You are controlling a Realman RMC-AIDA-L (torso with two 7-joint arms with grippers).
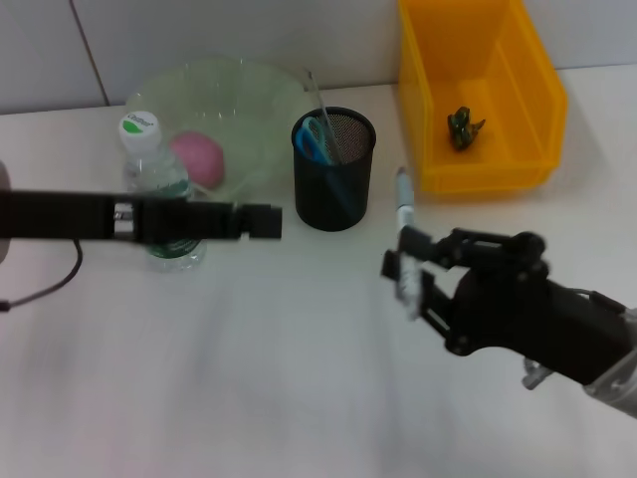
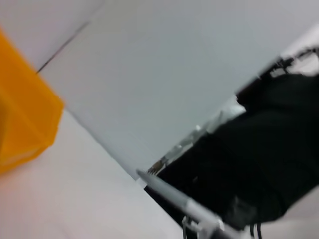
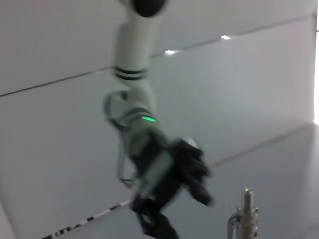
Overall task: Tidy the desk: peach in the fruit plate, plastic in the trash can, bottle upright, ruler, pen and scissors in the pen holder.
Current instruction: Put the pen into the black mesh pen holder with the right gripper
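Observation:
My right gripper [image 1: 406, 267] is shut on the grey pen [image 1: 403, 204], in front of and to the right of the black mesh pen holder [image 1: 333, 189]; a metal cable connector shows in the right wrist view. Blue-handled scissors [image 1: 317, 139] and a clear ruler [image 1: 320, 105] stand in the holder. The pink peach [image 1: 199, 157] lies in the pale green fruit plate [image 1: 249, 95]. A clear bottle [image 1: 149, 164] with a white cap stands upright. Crumpled green plastic [image 1: 463, 127] lies in the yellow trash can [image 1: 528, 70]. My left gripper [image 1: 264, 221] reaches across in front of the bottle, left of the holder.
The left arm [image 1: 90, 214] stretches level across the table's left side. A black cable [image 1: 55, 284] hangs off it at the left edge. In the left wrist view the yellow bin [image 2: 22, 114] sits far from the right arm [image 2: 259, 149]. The wall stands close behind the bin and plate.

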